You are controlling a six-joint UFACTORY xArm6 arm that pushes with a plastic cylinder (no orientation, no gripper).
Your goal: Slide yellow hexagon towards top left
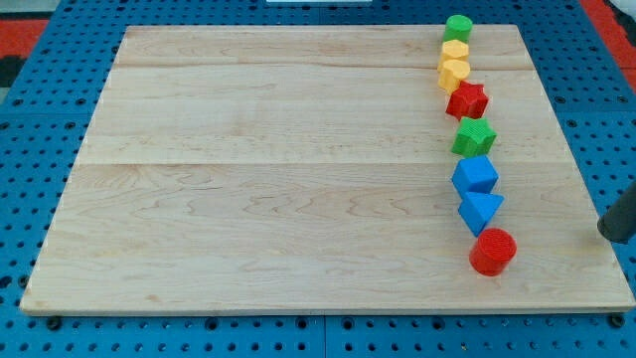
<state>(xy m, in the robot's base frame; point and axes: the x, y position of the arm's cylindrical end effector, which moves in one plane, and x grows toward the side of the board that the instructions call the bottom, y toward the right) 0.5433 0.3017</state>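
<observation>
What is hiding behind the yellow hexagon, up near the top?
Just behind the yellow hexagon, toward the view's top, sits a green round block, touching it. The hexagon covers that block's lower edge. My tip is far off at the view's right edge.

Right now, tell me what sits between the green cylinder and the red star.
In the camera view, two yellow blocks fill that gap: the yellow hexagon just below the green cylinder, then a yellow heart-like block above the red star.
</observation>
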